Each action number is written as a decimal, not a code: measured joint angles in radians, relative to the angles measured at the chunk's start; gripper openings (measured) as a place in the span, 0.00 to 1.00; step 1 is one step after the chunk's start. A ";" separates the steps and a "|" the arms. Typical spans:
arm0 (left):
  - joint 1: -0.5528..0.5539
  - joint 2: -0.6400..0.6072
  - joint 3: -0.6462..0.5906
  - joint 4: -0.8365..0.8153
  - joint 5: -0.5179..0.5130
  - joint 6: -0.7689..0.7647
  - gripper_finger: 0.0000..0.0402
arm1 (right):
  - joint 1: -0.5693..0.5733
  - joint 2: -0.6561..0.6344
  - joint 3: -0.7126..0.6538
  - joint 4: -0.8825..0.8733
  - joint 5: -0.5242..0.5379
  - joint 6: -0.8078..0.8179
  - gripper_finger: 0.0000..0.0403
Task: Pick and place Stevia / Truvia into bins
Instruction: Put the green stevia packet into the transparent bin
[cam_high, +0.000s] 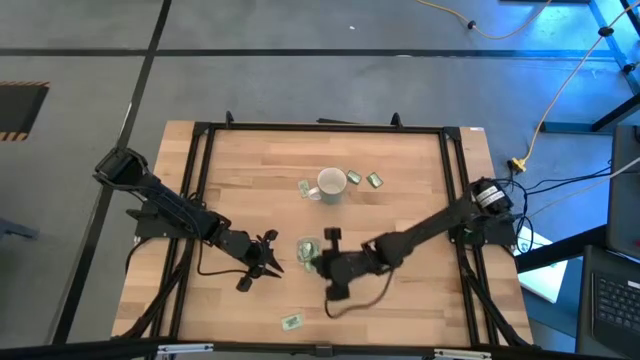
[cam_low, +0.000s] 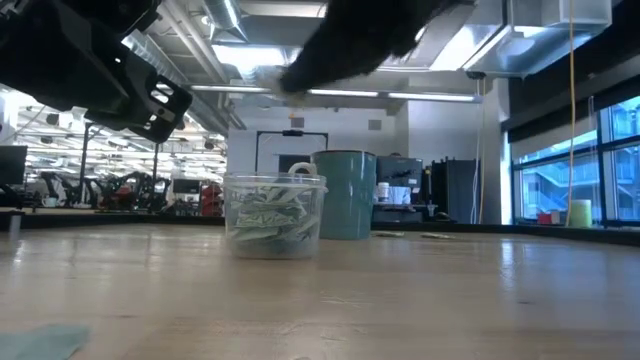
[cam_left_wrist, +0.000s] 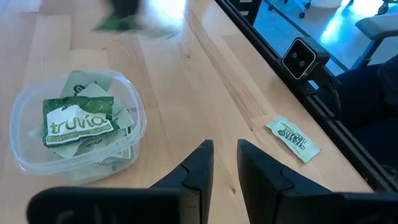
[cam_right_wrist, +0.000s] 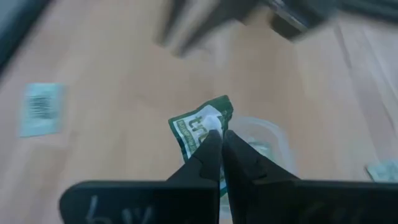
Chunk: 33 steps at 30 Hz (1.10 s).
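The clear plastic cup (cam_high: 308, 250) (cam_left_wrist: 74, 127) (cam_low: 273, 215) stands on the table's middle and holds several green and white Truvia sachets. My right gripper (cam_right_wrist: 217, 138) (cam_high: 322, 258) hovers above it, shut on one crumpled sachet (cam_right_wrist: 200, 127). My left gripper (cam_left_wrist: 224, 155) (cam_high: 272, 256) waits just left of the cup, open, with nothing between its fingers. Loose sachets lie flat near the front edge (cam_high: 291, 321) (cam_left_wrist: 293, 138) and around the mug (cam_high: 303, 187) (cam_high: 354, 177) (cam_high: 375, 180). My right gripper pinches the sachet's near edge (cam_right_wrist: 210, 132) between its two fingertips. The fingers come slanting down from the table's right side. The sachet sticks out past the fingertips, creased and lifted clear, over the cup's opening.
A teal mug (cam_high: 332, 185) (cam_low: 345, 195) with a handle stands behind the cup toward the far edge. A black frame (cam_high: 200, 135) runs around the wooden tabletop. Bare wood lies to the near right and far left of the cup.
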<state>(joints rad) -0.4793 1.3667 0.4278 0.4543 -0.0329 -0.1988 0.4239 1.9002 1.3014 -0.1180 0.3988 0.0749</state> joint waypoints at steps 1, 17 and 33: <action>0.000 0.000 0.000 -0.002 0.000 0.000 0.16 | -0.017 0.005 0.000 -0.005 0.000 0.012 0.02; 0.000 0.000 0.001 -0.019 0.001 0.001 0.17 | -0.104 0.118 0.000 0.000 -0.056 0.105 0.02; 0.000 0.000 0.001 -0.019 0.000 0.001 0.17 | -0.107 0.123 0.000 -0.004 -0.055 0.102 0.05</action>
<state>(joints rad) -0.4793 1.3666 0.4286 0.4355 -0.0326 -0.1974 0.3168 2.0228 1.3012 -0.1220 0.3435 0.1769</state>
